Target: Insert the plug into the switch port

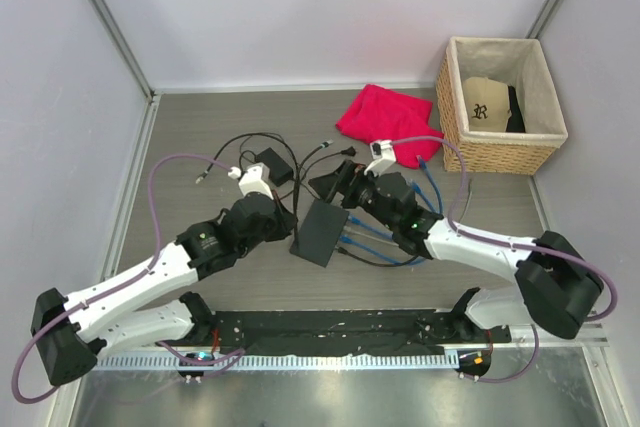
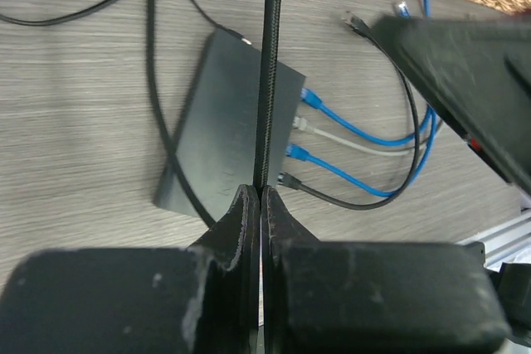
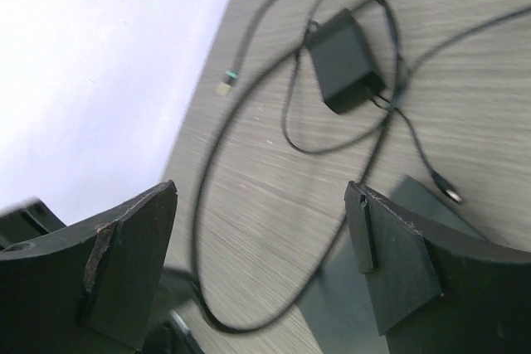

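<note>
Entering the switch (image 2: 220, 109), four cables (image 2: 312, 99).

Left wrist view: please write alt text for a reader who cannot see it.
The left end effector, shut, pinches a black braided cable that runs straight up over the switch. Blue, grey and black network cables are plugged into the switch's right edge.

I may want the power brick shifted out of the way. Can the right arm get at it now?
Probably yes. The right gripper is open and empty, and the power brick lies ahead of it, with only thin black cords looping between.
</note>
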